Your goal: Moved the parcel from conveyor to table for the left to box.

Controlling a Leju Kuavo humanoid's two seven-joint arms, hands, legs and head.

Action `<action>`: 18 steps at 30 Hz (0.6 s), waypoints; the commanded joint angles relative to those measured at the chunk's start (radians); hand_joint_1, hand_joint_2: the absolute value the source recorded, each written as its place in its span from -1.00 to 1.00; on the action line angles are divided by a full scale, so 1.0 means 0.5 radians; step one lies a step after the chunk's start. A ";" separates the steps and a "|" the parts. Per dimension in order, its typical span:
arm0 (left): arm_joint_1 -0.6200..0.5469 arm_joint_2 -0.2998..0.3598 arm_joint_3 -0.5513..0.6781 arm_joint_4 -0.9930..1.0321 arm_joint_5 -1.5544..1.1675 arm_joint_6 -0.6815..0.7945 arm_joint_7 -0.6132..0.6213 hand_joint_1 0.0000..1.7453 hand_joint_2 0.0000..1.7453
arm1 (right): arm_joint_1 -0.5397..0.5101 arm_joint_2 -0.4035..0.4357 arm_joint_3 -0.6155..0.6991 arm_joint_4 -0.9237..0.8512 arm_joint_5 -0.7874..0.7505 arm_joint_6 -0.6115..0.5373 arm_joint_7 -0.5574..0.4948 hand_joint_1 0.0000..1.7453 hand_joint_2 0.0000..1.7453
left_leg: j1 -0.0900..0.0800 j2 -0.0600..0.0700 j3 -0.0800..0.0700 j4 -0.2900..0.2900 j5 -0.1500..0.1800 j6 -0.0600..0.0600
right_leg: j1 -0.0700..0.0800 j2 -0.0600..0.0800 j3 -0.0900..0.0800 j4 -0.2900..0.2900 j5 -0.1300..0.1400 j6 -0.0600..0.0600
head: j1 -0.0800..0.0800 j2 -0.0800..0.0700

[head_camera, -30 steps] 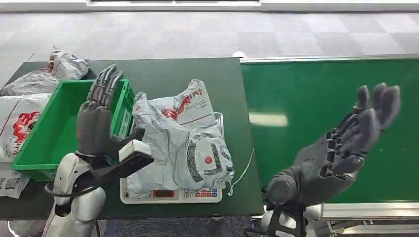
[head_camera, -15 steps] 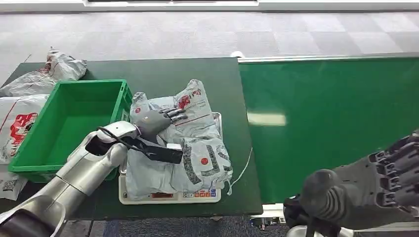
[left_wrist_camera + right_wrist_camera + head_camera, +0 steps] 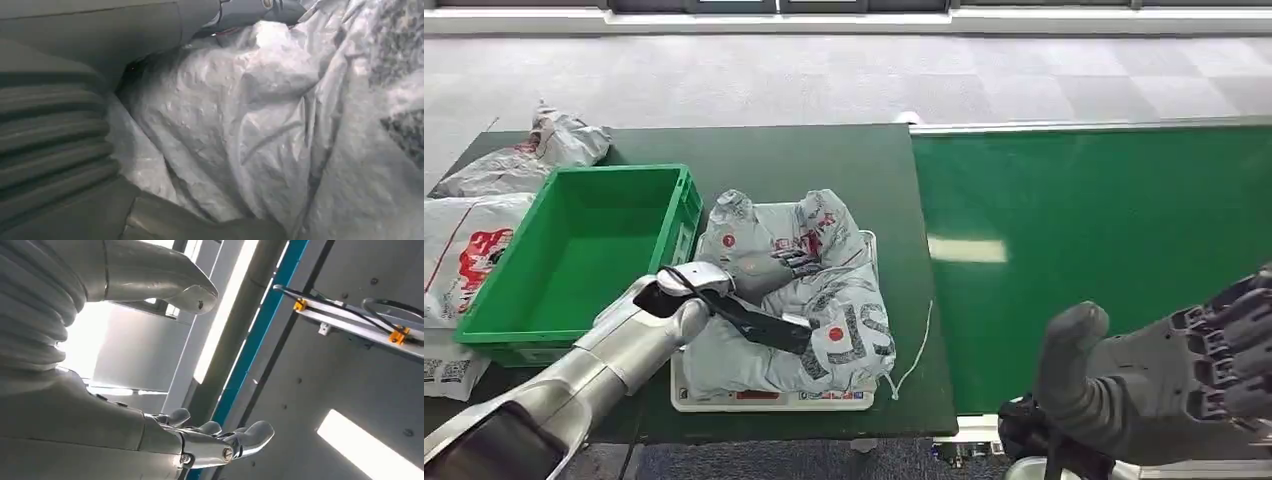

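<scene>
A crumpled grey parcel (image 3: pixel 834 310) with red and black print lies on a white scale (image 3: pixel 774 402) on the dark table (image 3: pixel 804 155). My left hand (image 3: pixel 769 262) is sunk into the parcel's upper folds and grips the bunched plastic. Close up, in the left wrist view, the parcel (image 3: pixel 280 130) is pressed between my left hand's (image 3: pixel 55 130) thumb and fingers. The green box (image 3: pixel 574 250) stands just left of the scale with nothing in it. My right hand (image 3: pixel 1204 370) is raised at the lower right, over the conveyor's near edge. Its (image 3: pixel 100 435) fingers are spread and it holds nothing.
The green conveyor belt (image 3: pixel 1104 230) runs along the right of the table. Two more grey parcels (image 3: pixel 534 160) (image 3: pixel 464 250) lie left of the green box, and a labelled white one (image 3: pixel 444 370) sits at the table's near left corner.
My left hand came down from above the box onto the parcel and closed into it, bunching it up. My right arm dropped from over the belt to the lower right.
</scene>
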 commanded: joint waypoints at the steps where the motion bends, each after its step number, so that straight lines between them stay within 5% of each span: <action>1: 0.158 -0.032 -0.268 0.314 -0.028 0.072 -0.043 1.00 1.00 | -0.026 -0.134 0.066 0.026 -0.081 -0.001 -0.008 -1.00 1.00 | -0.001 -0.001 -0.006 -0.001 0.007 0.001 | 0.000 -0.006 -0.005 0.000 0.004 0.000 | 0.000 0.000; 10: 0.118 -0.015 -0.228 0.265 -0.004 0.153 -0.018 1.00 1.00 | -0.024 -0.137 0.066 0.033 -0.097 -0.001 -0.008 -1.00 1.00 | 0.000 -0.006 0.004 0.000 0.003 -0.003 | 0.001 -0.007 0.004 0.000 0.002 -0.001 | 0.000 0.000; 11: 0.131 0.086 -0.176 0.056 -0.009 0.381 0.027 1.00 1.00 | -0.011 -0.157 0.062 0.000 -0.134 -0.001 -0.008 -1.00 1.00 | 0.000 -0.001 0.001 -0.003 0.006 -0.003 | 0.001 -0.004 -0.001 -0.003 0.006 -0.001 | 0.000 0.000; 18: 0.155 0.484 0.151 -0.978 -0.015 0.332 0.234 1.00 1.00 | 0.082 -0.220 -0.004 -0.125 -0.151 -0.001 -0.008 -1.00 1.00 | 0.003 0.003 0.017 0.001 0.002 -0.006 | 0.004 0.002 -0.005 0.002 0.002 -0.004 | 0.000 0.000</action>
